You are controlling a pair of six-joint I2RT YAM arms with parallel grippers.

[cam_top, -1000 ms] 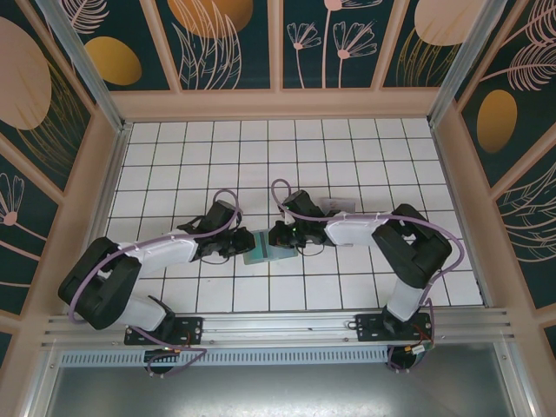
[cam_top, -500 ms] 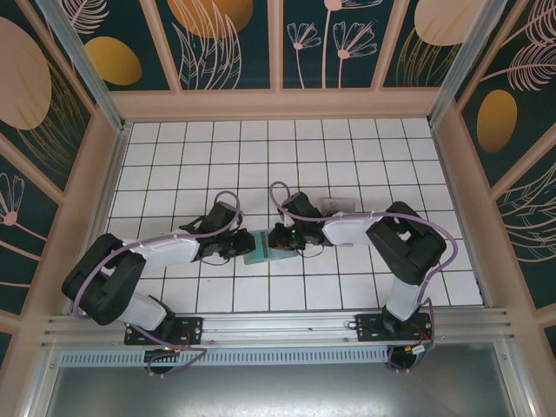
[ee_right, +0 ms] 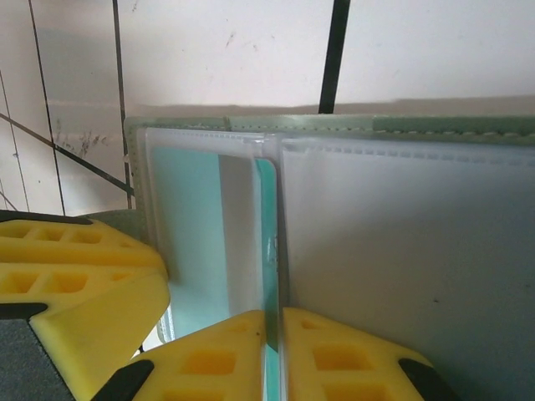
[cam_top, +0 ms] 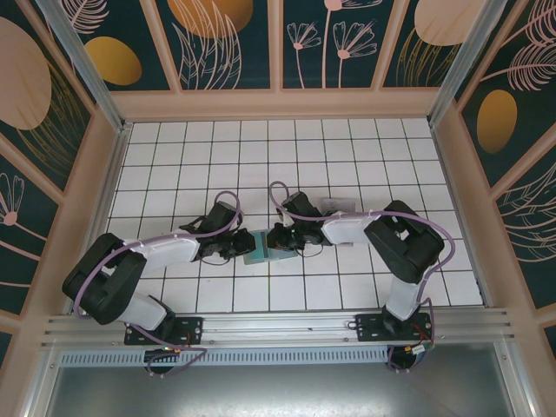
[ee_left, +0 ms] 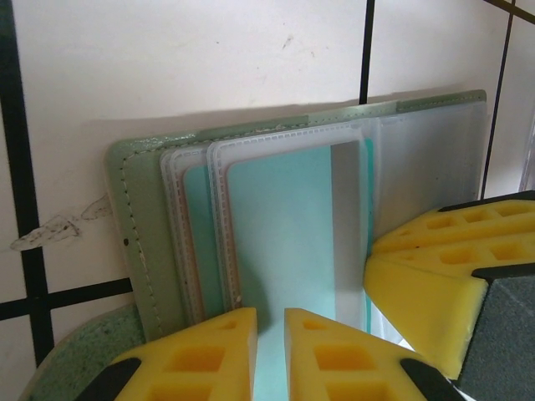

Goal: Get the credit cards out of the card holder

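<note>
Closely, our left gripper point(ee_left: 270, 334) has its yellow fingers almost together, not yet pinching the clear sleeve point(ee_left: 219, 217) over a teal credit card point(ee_left: 284, 217); our right gripper point(ee_right: 274, 334) is likewise slightly open at a sleeve edge of the card holder point(ee_left: 142, 251). We see the holder lying open and flat, sleeves up, long axis left to right between both grippers, on the white tiled table point(cam_top: 347, 148), nearer the near edge

Robot lab cell: white tiled table point(cam_top: 261, 148) boxed by floral panels point(cam_top: 221, 43) and aluminium rails point(cam_top: 287, 327).
</note>
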